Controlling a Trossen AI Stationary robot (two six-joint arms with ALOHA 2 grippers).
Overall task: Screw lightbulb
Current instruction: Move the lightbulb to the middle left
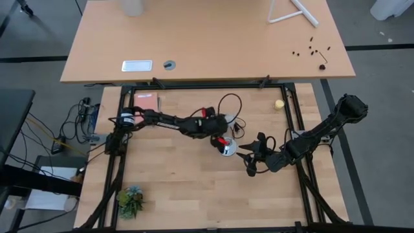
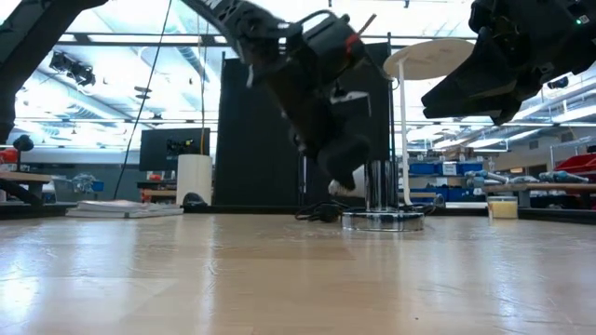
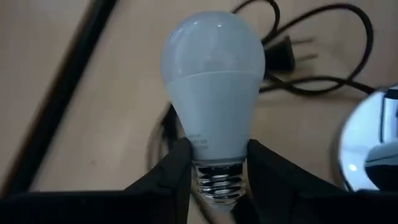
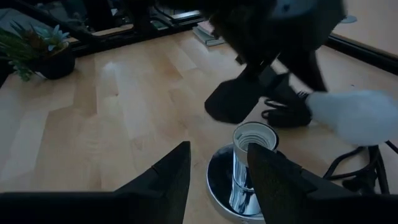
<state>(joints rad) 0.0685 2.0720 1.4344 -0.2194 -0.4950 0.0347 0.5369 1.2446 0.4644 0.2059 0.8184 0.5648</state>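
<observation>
The white lightbulb [image 3: 211, 81] is in my left gripper [image 3: 217, 171], above the table's middle. In the low view its globe [image 2: 346, 184] shows below my left gripper [image 2: 321, 112], just beside the socket. The socket [image 4: 249, 155] is a short upright tube on a shiny silver disc [image 1: 228, 149] that rests on the table, with a black cord [image 1: 230, 102] running off. My right gripper [image 4: 219, 149] is open, level with the socket on its right side [image 1: 249, 155], and touches nothing. My left gripper pinches the bulb's narrow neck [image 3: 214, 149] between its two fingers, just above the grey screw base [image 3: 217, 183]. The base points back toward the wrist and the globe points away from it. The fingers slant down, and the bulb is clear of the table.
A small yellow cylinder [image 1: 279, 103] lies at the far right, a potted plant [image 1: 131, 199] at the near left, and a reddish book [image 1: 147, 101] at the far left. The cord's plug [image 3: 287, 53] lies beyond the bulb. A black frame edges the table.
</observation>
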